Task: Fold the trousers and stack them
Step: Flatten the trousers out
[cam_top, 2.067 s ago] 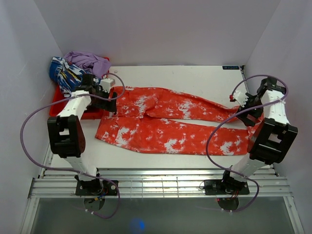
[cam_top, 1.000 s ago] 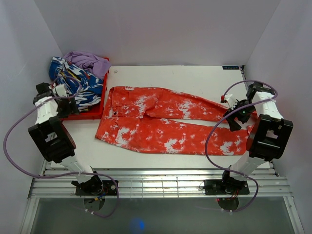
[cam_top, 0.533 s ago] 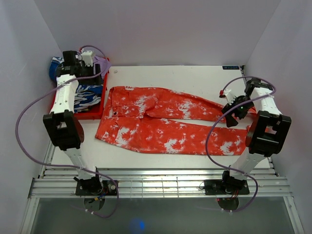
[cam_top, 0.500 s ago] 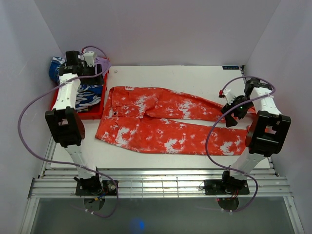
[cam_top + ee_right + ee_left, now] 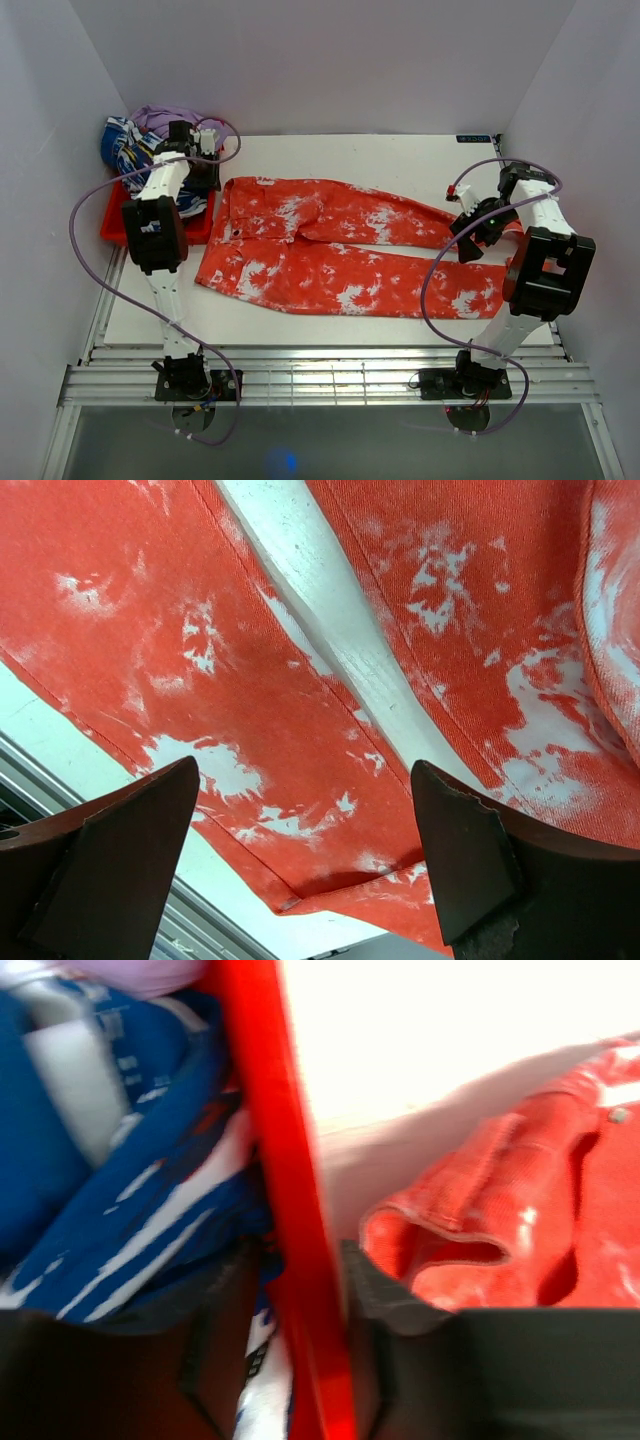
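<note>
Trousers (image 5: 340, 250), one pair, two legs, lie beside one red tray (image 5: 112, 220).

Robot lab booth: bare white walls (image 5: 320, 70), white table (image 5: 350, 155), metal rail frame (image 5: 330, 385).

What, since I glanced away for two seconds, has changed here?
The left pincer quit the waistband of the trousers, swung out over the red bin, and came back to straddle its rim beside the waistband. The right pincer, open, edged slightly left over the leg ends. The trousers lie flat as before.
</note>
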Tool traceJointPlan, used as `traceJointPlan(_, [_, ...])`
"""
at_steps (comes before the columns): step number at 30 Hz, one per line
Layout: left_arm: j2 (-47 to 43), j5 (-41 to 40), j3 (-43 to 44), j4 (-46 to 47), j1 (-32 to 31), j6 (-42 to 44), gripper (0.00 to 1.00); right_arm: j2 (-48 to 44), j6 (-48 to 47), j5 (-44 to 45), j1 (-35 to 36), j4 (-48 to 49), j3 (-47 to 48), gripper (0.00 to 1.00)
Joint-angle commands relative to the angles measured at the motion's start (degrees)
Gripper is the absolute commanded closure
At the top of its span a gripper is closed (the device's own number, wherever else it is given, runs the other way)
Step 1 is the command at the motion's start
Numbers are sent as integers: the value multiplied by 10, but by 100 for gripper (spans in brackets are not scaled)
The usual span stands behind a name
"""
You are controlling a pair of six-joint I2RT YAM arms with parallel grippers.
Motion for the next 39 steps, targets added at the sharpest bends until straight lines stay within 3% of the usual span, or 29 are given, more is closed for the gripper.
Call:
traceJointPlan(1, [-5, 7, 8, 18, -5, 29, 59, -4, 12, -22, 4, -15, 16, 9])
traceJointPlan(2, [-8, 9, -1, 18, -6, 39, 72, -3, 13, -23, 6, -17, 19, 9])
traceJointPlan(5, [-51, 10, -69, 30, -15, 78, 92, -5, 12, -24, 9, -19, 26, 9])
traceJointPlan(8, [-106, 7, -151, 47, -17, 118, 100, -7, 13, -26, 10, -20, 26, 9])
traceJointPlan(15, [-257, 67, -340, 47, -22, 286, 100, -9, 12, -33, 12, -18, 19, 9])
traceJointPlan(19, [-333, 88, -423, 44, -26, 425, 100, -4, 13, -36, 15, -16, 16, 9])
traceJointPlan(20, [-354, 90, -449, 42, -26, 496, 100, -4, 14, -37, 17, -15, 16, 9])
traceJointPlan(24, [-380, 94, -488, 26, -26, 647, 100, -4, 15, -35, 23, -15, 18, 9])
traceJointPlan(26, [-370, 87, -480, 17, -22, 681, 100, -4, 15, -33, 23, -16, 18, 9])
traceJointPlan(29, [-356, 96, -475, 1, -7, 796, 100, -3, 13, -31, 24, -17, 18, 9])
traceJointPlan(31, [-366, 90, -506, 51, -4, 861, 100, -2, 13, -27, 24, -19, 19, 9])
traceJointPlan(33, [-357, 88, -508, 96, 1, 873, 100, 0, 13, -26, 24, -18, 20, 9])
traceJointPlan(39, [-230, 98, -382, 150, 37, 855, 100, 6, 16, -28, 28, -19, 25, 9])
